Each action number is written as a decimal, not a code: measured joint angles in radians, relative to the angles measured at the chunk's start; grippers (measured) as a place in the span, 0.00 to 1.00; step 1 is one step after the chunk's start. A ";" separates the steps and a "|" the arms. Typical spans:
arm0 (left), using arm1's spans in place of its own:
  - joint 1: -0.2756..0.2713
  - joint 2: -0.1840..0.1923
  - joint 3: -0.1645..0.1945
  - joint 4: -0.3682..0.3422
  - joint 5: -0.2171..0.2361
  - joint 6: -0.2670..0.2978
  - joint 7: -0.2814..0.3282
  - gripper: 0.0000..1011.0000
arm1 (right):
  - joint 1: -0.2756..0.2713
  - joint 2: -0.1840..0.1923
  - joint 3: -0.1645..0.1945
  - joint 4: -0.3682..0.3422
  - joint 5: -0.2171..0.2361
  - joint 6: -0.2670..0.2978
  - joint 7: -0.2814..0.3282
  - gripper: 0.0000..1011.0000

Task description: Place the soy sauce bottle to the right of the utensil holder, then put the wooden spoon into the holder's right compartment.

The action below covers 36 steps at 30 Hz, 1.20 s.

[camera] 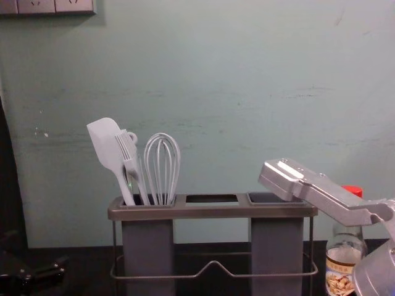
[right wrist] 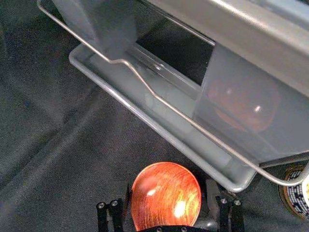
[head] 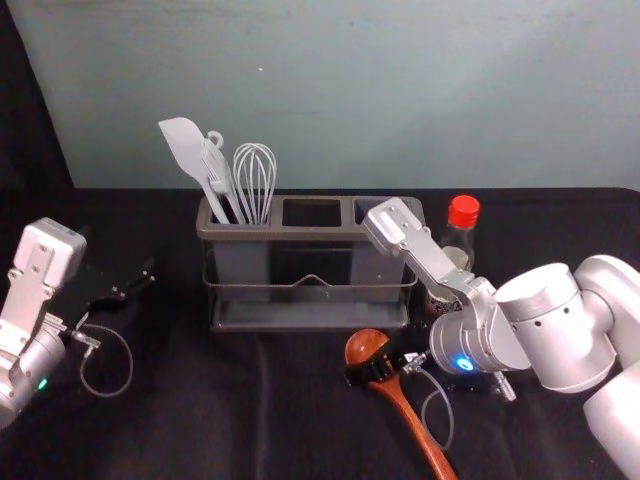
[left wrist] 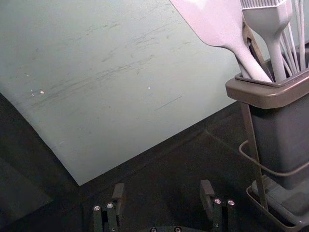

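The spoon [head: 415, 424], handle towards the bench's [head: 200, 430] near edge, is seemingly straddled by the open right claw [head: 371, 373]; the open left claw [left wrist: 162, 194] is parked.

Bottle [head: 459, 240]: partly hidden behind right arm [head: 555, 320], head view. Label [camera: 341, 265]: print illegible, chest view. Spoon [head: 410, 415]: end cut by head view's bottom edge. Spatula [left wrist: 217, 24]: top cropped, left wrist view.
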State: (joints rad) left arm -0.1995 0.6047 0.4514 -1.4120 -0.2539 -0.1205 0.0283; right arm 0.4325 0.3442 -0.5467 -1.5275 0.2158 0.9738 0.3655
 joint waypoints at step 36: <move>0.000 0.000 0.000 0.000 0.000 0.000 0.000 1.00 | -0.001 0.000 0.002 -0.001 0.003 0.003 -0.002 0.91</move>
State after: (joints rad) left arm -0.1995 0.6047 0.4514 -1.4120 -0.2539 -0.1205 0.0283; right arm 0.4317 0.3446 -0.5448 -1.5290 0.2188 0.9764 0.3635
